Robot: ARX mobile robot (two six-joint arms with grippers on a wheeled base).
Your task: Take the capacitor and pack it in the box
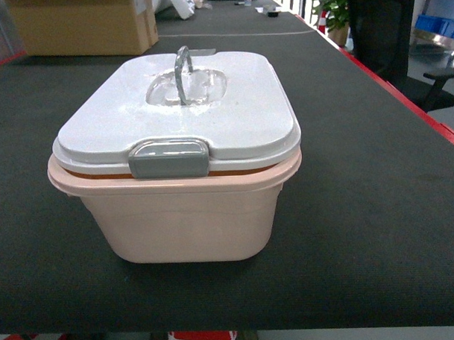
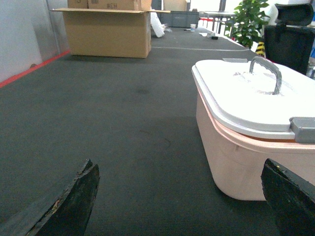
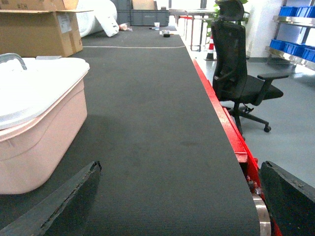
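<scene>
- The box (image 1: pixel 180 216) sits near the front edge of the dark surface (image 1: pixel 377 209), lid (image 1: pixel 180 112) on, grey latch (image 1: pixel 168 158) facing the head camera, grey handle (image 1: pixel 183 74) upright.
- No capacitor can be made out in any view.
- The left gripper (image 2: pixel 179 201) is spread wide, grasping nothing, just left of the box.
- The right gripper (image 3: pixel 179 201) is likewise spread, grasping nothing, right of the box.
- A cardboard carton (image 1: pixel 84 26) stands well behind.

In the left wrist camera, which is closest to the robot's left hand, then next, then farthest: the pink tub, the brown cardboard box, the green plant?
1. Pale pink plastic tub with white lid, right beside the left hand.
2. Brown cardboard carton, far back left.
3. Green leafy plant, far back right, slightly beyond.
</scene>
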